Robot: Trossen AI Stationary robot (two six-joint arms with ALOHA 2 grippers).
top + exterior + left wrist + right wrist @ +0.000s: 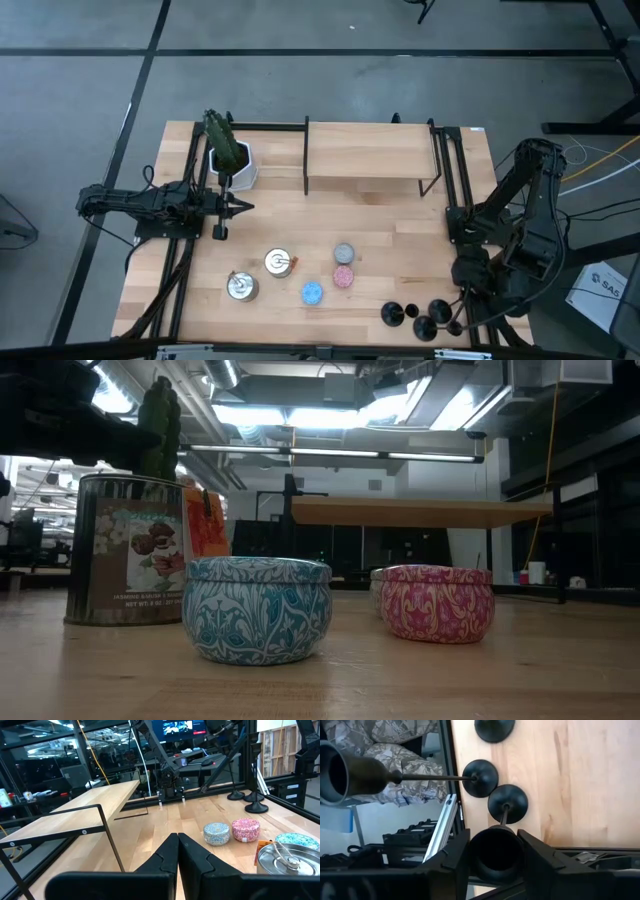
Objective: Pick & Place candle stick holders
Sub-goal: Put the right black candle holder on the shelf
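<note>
Your right hand (496, 854) is raised at the near right corner of the surface (400, 215), and its two fingers (452, 857) are bracketing the cup top of one candle stick holder (507, 804) — whether the pads are actually pressing on the cup, you cannot tell. That holder is standing upright on its round base, just beside a second holder (480, 778) whose base is nearly touching it. A third base (494, 729) is showing a little farther along the same edge. From above, you are seeing the black holders (418, 318) clustering at the near right edge, close beside the right arm.

Moving left along the near side, the blue round tin (312, 292) and the pink one (343, 276) are sitting side by side, with a grey one (344, 253) just behind the pink. Two silver tins (241, 286) are resting left of them.

Farther back, your left hand (177, 851) is waiting at the left side with its fingers pressed fully together — holding nothing. A wooden shelf (368, 155) is standing at the far edge, with a potted plant (228, 150) to its left.
</note>
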